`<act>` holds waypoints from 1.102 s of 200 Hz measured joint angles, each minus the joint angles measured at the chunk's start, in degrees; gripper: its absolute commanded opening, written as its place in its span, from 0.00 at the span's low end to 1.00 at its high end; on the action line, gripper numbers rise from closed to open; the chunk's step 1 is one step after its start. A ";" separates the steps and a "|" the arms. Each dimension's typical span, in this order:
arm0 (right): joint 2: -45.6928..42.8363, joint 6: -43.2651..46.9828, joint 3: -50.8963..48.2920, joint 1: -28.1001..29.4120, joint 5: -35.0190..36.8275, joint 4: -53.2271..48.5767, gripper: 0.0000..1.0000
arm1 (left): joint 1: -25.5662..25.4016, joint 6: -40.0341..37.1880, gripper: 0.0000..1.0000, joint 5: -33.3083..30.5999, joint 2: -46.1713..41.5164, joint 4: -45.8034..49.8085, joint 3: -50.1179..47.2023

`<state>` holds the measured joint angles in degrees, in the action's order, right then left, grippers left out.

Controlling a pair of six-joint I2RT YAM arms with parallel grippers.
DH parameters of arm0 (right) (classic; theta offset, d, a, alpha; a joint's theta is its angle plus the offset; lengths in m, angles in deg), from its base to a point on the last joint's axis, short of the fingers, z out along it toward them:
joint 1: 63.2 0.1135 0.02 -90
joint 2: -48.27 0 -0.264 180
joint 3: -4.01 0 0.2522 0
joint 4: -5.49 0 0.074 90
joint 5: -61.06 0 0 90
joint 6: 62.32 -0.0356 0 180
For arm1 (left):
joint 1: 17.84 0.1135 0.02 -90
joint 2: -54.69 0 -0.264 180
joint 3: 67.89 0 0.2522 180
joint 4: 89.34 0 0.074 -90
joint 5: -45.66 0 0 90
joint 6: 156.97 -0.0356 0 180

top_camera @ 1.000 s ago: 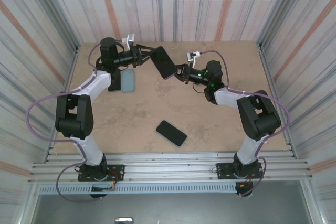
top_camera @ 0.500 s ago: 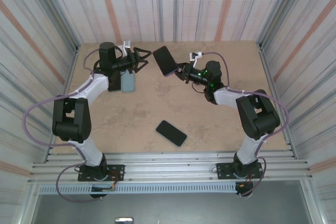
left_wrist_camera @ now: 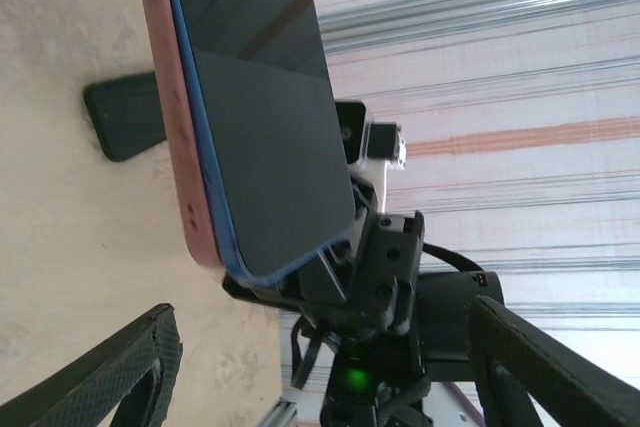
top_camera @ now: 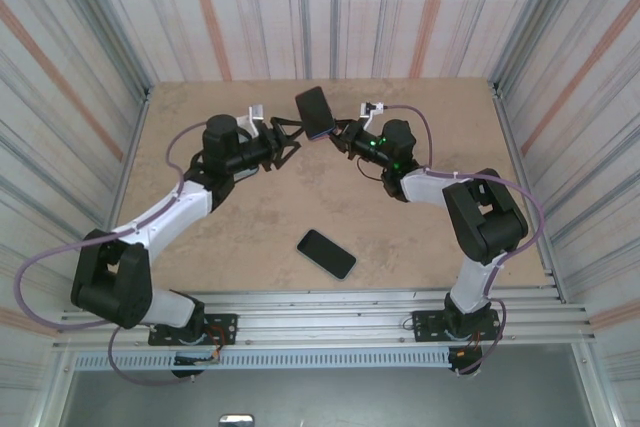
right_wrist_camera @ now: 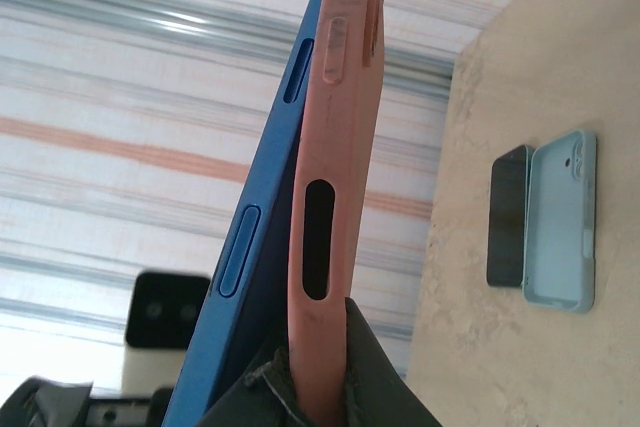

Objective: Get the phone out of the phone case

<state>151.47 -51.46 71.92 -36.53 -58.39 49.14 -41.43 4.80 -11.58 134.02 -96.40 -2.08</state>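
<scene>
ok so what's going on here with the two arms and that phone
The right gripper is shut on the end of a salmon-pink rubbery case with a blue-edged dark-screened phone inside it, holding it up off the tan table. The left gripper hangs open just beside it, touching nothing. The phone is not yet out of its case. A bare black phone lies on the table nearer the arm bases.

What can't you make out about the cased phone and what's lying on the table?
- Right wrist view: pink case, upper end cut by the top edge.
- Left wrist view: dark device on the table, partly behind the case.
- Top view: any gap between case and blue phone, too small.
</scene>
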 measured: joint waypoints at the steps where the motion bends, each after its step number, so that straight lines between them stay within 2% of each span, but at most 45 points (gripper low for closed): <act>1: 0.00 0.00 0.00 0.02 0.07 0.00 0.07 | -0.20 0.22 0.77 -0.24 -0.09 0.00 -0.07; 44: 0.00 0.07 0.00 1.09 4.00 -0.04 0.07 | -5.81 5.53 0.67 -7.06 -1.03 -1.29 -1.22; 86: -0.02 0.52 -0.02 2.27 7.04 -0.61 0.07 | -8.98 9.94 0.53 -13.25 -1.01 -3.63 -1.51; 138: -0.15 1.79 -0.13 3.43 8.79 -0.94 0.07 | -9.49 13.09 0.49 -18.36 0.35 -6.82 -1.51; 220: -0.35 1.79 -0.20 4.13 9.33 -0.94 0.06 | -9.81 14.51 0.45 -19.85 3.30 -9.33 -1.62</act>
<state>151.12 -49.66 71.73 -32.40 -49.06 48.20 -51.25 19.31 -31.43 137.32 -105.73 -3.70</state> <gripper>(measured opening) 0.111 0.461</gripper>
